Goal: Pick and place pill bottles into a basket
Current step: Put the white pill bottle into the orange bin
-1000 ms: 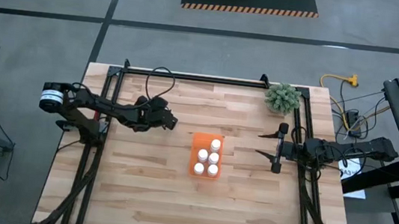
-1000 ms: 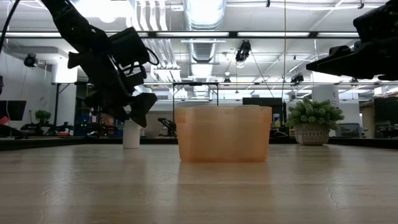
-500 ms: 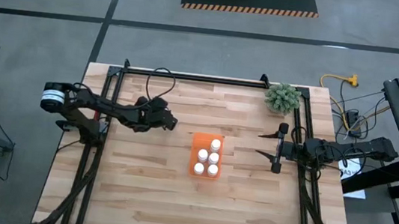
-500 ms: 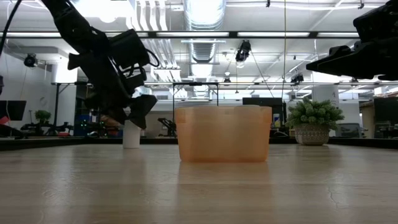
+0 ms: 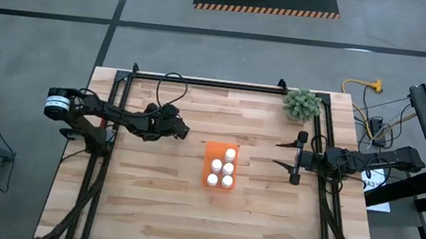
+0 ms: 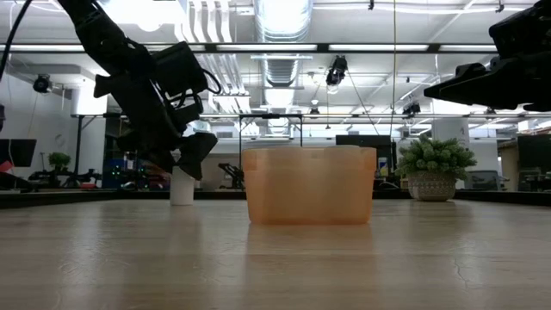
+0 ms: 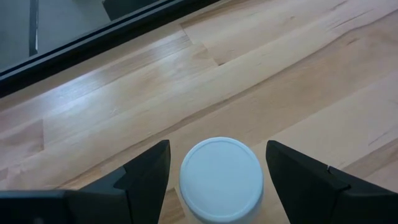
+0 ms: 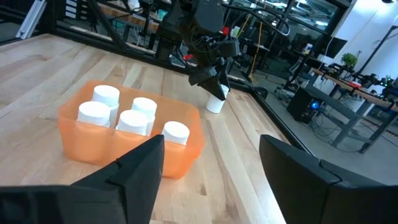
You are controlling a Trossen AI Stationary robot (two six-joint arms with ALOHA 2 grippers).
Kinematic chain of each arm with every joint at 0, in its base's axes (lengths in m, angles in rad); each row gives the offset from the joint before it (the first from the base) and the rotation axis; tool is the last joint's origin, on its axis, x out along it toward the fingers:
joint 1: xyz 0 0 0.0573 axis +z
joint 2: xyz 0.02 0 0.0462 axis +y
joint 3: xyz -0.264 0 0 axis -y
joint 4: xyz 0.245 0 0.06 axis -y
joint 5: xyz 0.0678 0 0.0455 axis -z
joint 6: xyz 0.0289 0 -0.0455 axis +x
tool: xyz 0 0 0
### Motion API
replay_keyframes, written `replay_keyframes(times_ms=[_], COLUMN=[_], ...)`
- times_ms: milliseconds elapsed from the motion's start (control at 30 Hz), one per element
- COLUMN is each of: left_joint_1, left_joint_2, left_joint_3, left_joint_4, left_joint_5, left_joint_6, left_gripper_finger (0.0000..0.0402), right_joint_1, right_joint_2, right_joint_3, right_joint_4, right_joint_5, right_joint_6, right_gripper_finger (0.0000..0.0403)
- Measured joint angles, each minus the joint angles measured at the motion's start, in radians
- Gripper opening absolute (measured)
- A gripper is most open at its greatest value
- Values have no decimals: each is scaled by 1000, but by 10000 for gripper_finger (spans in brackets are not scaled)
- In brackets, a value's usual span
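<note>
One white pill bottle (image 7: 221, 179) stands upright on the wooden table, left of the basket (image 5: 220, 167). My left gripper (image 7: 221, 171) is open, tipped down over it, with one finger on either side of the white cap and a gap showing on both sides. In the low view the bottle (image 6: 182, 185) stands just under those fingers (image 6: 196, 148). The orange basket (image 8: 134, 134) holds several white bottles standing upright. My right gripper (image 5: 293, 157) waits open at the table's right side, level, pointing toward the basket.
A green bushy plant (image 5: 302, 104) in a pot stands at the table's far right corner. Black frame rails (image 5: 201, 80) run along the far edge and both sides. Bare wood lies between the basket and the near edge.
</note>
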Motion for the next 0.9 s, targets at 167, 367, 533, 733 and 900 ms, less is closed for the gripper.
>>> replay_keyframes(times_ms=[167,367,533,733,900], left_joint_1=[0,0,0,2,3], left_joint_2=[0,0,0,0,0], left_joint_3=[0,0,-1,-2,-2], left_joint_4=[0,-2,-3,-3,-3], left_joint_5=[0,0,0,-4,-4], left_joint_6=[2,3,3,3,3], left_gripper_finger=[247,247,247,247,247], right_joint_1=[0,0,0,0,0], right_joint_2=[0,0,0,0,0], right_joint_3=[0,0,0,0,0], right_joint_4=[0,0,0,0,0], right_joint_5=[0,0,0,0,0], right_joint_6=[0,-2,0,-1,-2], right_gripper_finger=[254,249,253,254,249])
